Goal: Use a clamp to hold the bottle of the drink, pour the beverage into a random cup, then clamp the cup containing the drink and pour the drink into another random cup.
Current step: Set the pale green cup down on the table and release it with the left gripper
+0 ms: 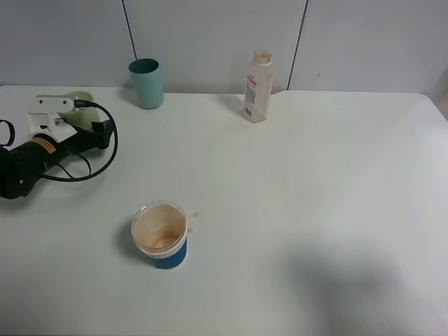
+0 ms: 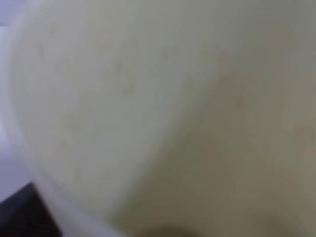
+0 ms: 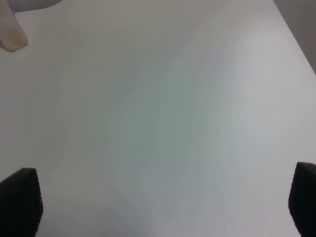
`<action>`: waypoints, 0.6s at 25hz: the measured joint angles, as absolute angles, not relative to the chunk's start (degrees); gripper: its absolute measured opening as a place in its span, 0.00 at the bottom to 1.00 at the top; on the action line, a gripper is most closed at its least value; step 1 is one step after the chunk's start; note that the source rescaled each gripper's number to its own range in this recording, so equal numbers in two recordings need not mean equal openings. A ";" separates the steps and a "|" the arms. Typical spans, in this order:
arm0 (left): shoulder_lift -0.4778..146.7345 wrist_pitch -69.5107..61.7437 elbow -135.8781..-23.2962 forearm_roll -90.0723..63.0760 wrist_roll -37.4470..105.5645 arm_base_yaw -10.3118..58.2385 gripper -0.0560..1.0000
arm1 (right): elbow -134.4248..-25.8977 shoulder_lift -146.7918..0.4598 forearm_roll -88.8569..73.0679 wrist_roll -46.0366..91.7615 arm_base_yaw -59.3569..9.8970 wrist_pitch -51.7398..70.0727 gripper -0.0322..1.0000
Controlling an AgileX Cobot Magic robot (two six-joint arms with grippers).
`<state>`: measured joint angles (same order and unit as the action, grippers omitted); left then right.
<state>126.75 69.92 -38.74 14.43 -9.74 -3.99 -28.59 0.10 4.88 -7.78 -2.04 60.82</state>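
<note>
Right gripper: you see only its two dark fingertips at the edges of the right wrist view, set wide apart with bare table between them; it does not show in the high view
Blue-sleeved cup: nearest to you, upright on the white table, left of centre; clear rim, brownish residue inside, blue ribbed sleeve around the base
Room around that cup: bare table on every side, nothing touching it
Left arm: lies low at the left edge, black body with a white camera mount and a looped black cable
Left gripper: pressed up to a pale cup at the far left; the left wrist view is filled by that cup's blurred cream-coloured wall, so you cannot tell whether the claw is apart or clamped
Bottle: upright near the back edge, right of centre, well apart from all cups; translucent, uncapped, with a red and white label, faint tan tint
Teal cup: upright by the back edge, left of the bottle, just beyond the left arm
Back: grey panelled wall right behind the table edge
Open room: the whole right half of the table is bare but for the bottle
</note>
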 joint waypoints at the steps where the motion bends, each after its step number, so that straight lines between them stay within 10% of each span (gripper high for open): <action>1: 126.50 69.92 -38.74 14.37 -10.20 -3.99 0.82 | -28.59 0.10 4.88 -7.78 -2.04 60.82 1.00; 15: 119.61 69.86 -35.03 11.50 -14.27 -3.99 1.00 | -28.59 0.10 4.88 -7.78 -2.04 60.82 1.00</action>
